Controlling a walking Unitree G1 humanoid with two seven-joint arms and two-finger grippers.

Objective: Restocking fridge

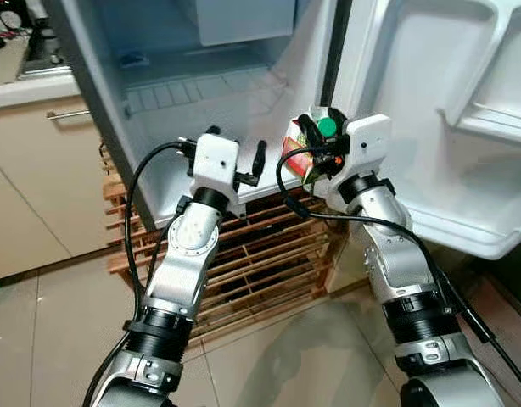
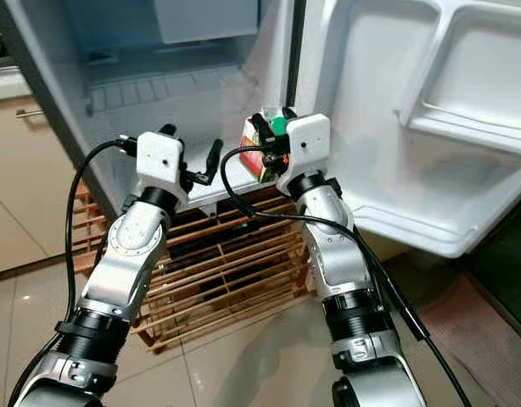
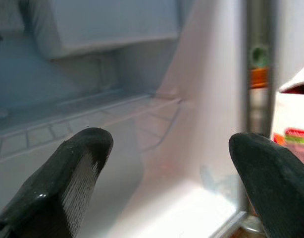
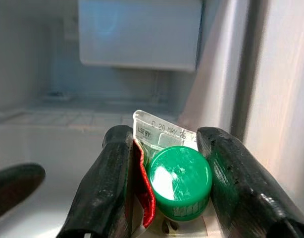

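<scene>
In front of you stands the open white fridge (image 1: 201, 93). Its inside is pale and bluish, with a ribbed white shelf (image 1: 193, 89) across the back and a closed white compartment (image 1: 243, 19) at 12 o'clock above it. The white fridge door (image 1: 430, 127) is swung open at 2 o'clock, and you see its moulded door shelves (image 1: 490, 119).

Below the fridge, at 6 o'clock from its floor, is a slatted wooden rack (image 1: 252, 263) that stands on the pale tiled floor (image 1: 65, 322). At 10 o'clock there is a beige cabinet with a metal handle (image 1: 65, 113).

Your two silver arms reach up to the front edge of the fridge. The left gripper (image 1: 237, 157) is at the lower front edge, a little at 9 o'clock from the middle. Its black fingers (image 3: 68, 178) are apart and nothing is between them; they point into the fridge.

The right gripper (image 4: 167, 183) is just beside it, at 3 o'clock from the left one, close to the hinge side of the opening. Its fingers are closed around the top of a small white and red drink carton with a round green cap (image 1: 310, 146). In the right wrist view the green cap (image 4: 180, 181) sits between the two fingers, and a printed date line shows on the folded top of the carton. The carton is held in the air in front of the opening, tilted toward the fridge.
</scene>
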